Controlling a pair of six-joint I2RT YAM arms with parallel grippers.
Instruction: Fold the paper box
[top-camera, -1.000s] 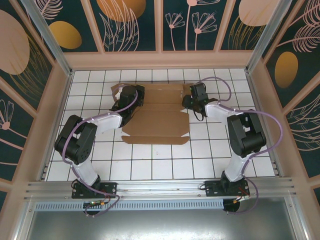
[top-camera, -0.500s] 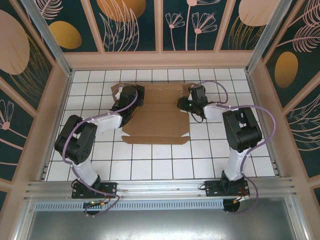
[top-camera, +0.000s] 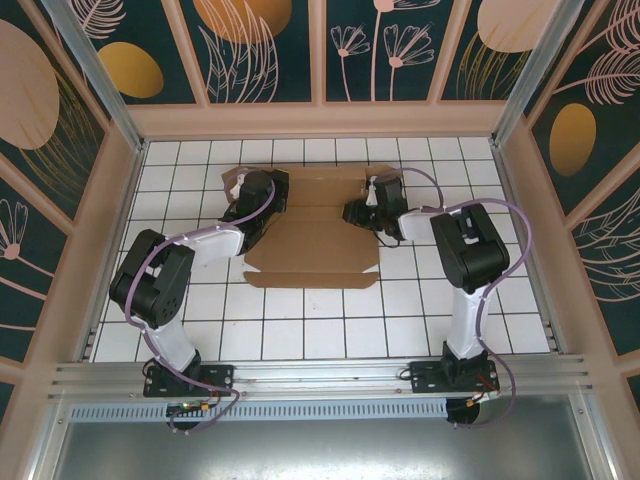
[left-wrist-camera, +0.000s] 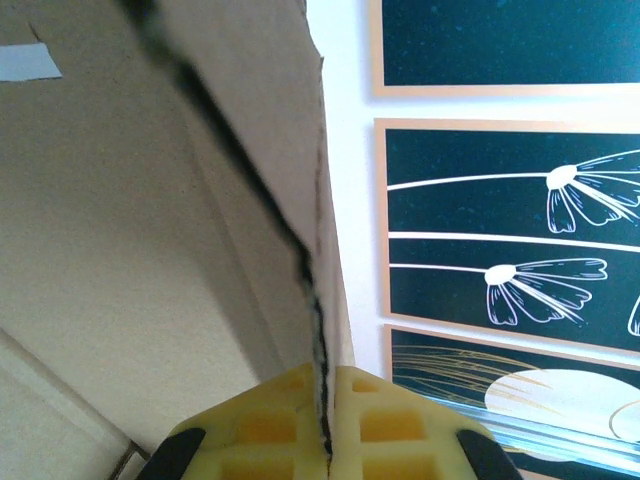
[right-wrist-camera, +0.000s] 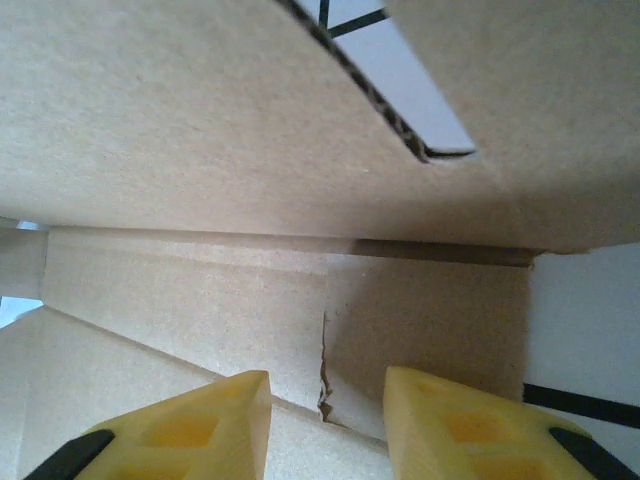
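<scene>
The paper box (top-camera: 312, 245) is a brown cardboard sheet with flaps, lying partly folded on the white tiled table (top-camera: 330, 330) towards the back. My left gripper (top-camera: 250, 200) is at its left edge. In the left wrist view that gripper (left-wrist-camera: 325, 378) is shut on a raised cardboard flap (left-wrist-camera: 150, 250), whose edge runs up from between the yellow fingers. My right gripper (top-camera: 355, 212) reaches over the box's right side. In the right wrist view it (right-wrist-camera: 327, 385) is open, close above a creased panel (right-wrist-camera: 200, 150) with a small tear (right-wrist-camera: 323, 385) between the fingers.
Wood-framed patterned walls (top-camera: 320, 118) close in the table at the back and on both sides. A metal rail (top-camera: 320, 375) runs along the near edge by the arm bases. Bare tiles lie in front of the box.
My right gripper has moved left, from beside the box's right edge to over its right panel. The left arm and its hold on the flap have not changed.
</scene>
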